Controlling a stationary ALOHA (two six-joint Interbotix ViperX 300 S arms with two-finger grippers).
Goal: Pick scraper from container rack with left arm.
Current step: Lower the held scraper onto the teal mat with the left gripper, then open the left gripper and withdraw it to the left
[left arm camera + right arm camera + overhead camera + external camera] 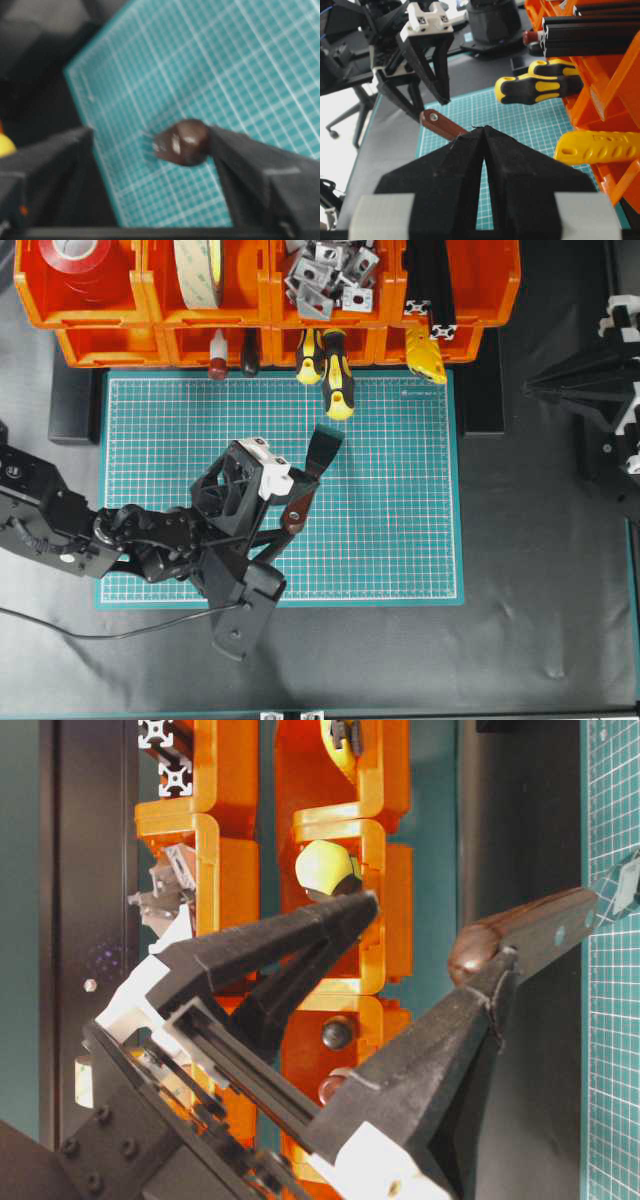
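Note:
The scraper (305,485) lies slanted over the green cutting mat (400,490), dark blade toward the orange container rack (140,345). Its brown wooden handle (530,935) points back at the left arm. My left gripper (290,502) is open, jaws wide apart on either side of the handle end (182,142). The handle end touches one fingertip (490,980); the other fingertip (350,915) stands well clear. In the right wrist view the handle's ringed hole (434,117) shows just under the left gripper (431,107). My right gripper (484,129) is shut and empty, off at the right.
Yellow-and-black screwdrivers (335,375), a yellow tool (425,355) and a red-capped tool (217,365) stick out of the rack's lower bins. The upper bins hold tape rolls (200,270) and metal brackets (325,275). The right arm (600,400) stands at the right edge.

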